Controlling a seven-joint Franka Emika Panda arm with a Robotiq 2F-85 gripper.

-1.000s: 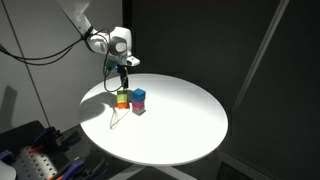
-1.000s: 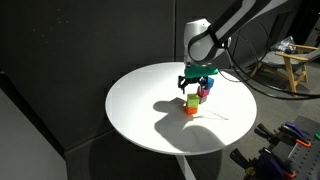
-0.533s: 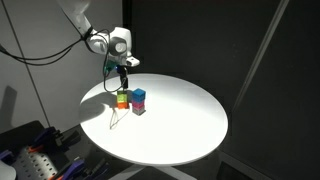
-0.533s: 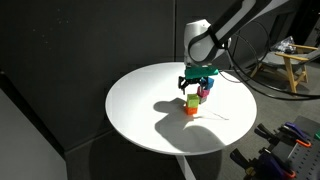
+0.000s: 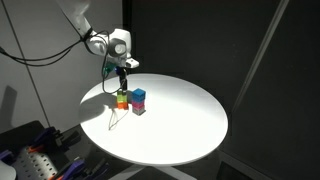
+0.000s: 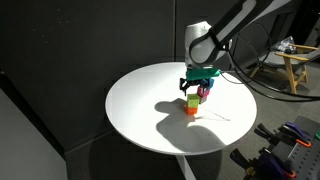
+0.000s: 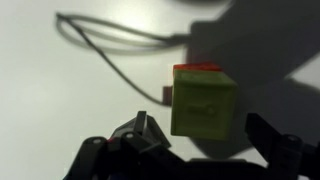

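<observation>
The hand (image 6: 196, 84) is seen wide open just above the yellow-green block (image 7: 203, 105). This block is stacked on an orange block (image 7: 197, 67) on the round table (image 5: 180, 120), just beside a blue block (image 5: 139, 96). Nothing is gripped, so the approach is judged to be the step in hand. A straight descent is called for next, so that the block is straddled by the fingers without the stack being nudged.

We see the gripper (image 5: 123, 82) right over a block stack (image 5: 122, 99), which stands on the table (image 5: 185, 125) just beside a second block stack (image 5: 139, 99).
</observation>
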